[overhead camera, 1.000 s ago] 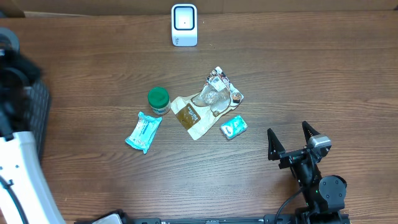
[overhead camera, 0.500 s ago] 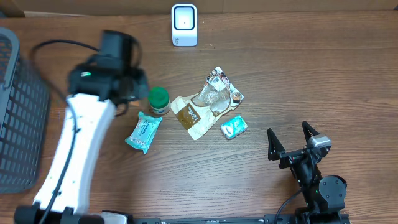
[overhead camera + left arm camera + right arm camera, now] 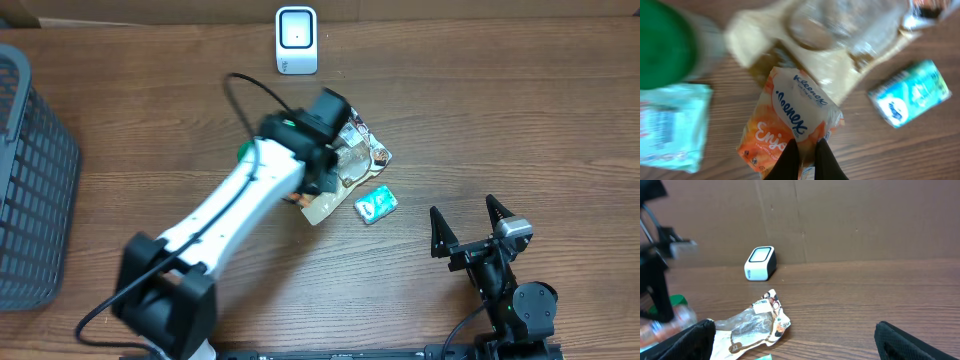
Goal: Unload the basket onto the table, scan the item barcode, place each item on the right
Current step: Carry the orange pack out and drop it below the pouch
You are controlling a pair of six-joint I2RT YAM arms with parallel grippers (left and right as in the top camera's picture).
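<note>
L gripper [image 3: 807, 159] was clamped shut on the near edge of an orange tissue pack [image 3: 790, 117], black fingers [image 3: 788, 160] pinched close w/ only the wrapper btwn them. In the left wrist view the pack hung printed side up over a brown packet [image 3: 320, 207], w/ a green lid [image 3: 662, 45] to the upper left, a pale blue wipes pack [image 3: 667, 125] at left and a teal pack [image 3: 910, 95] at right. Everything behind it was blurred, so couldn't tell if the pack touched the pile or was clear of it. From overhead the L arm [image 3: 240, 200] stretched diagonally across the table [image 3: 520, 120], wrist over the pile mid-table and covering the tissue pack and most of the lid. A clear bag [image 3: 358, 150] w/ printed ends lay just beside the wrist, on the right. The white scanner [image 3: 297, 41] stood at the far edge, well apart from the pile, screen toward the arms. A dark mesh basket [image 3: 30, 170] sat at the left edge. R gripper [image 3: 465, 212] was at the near right, jaws spread wide, nothing btwn them, well apart from the teal pack.
</note>
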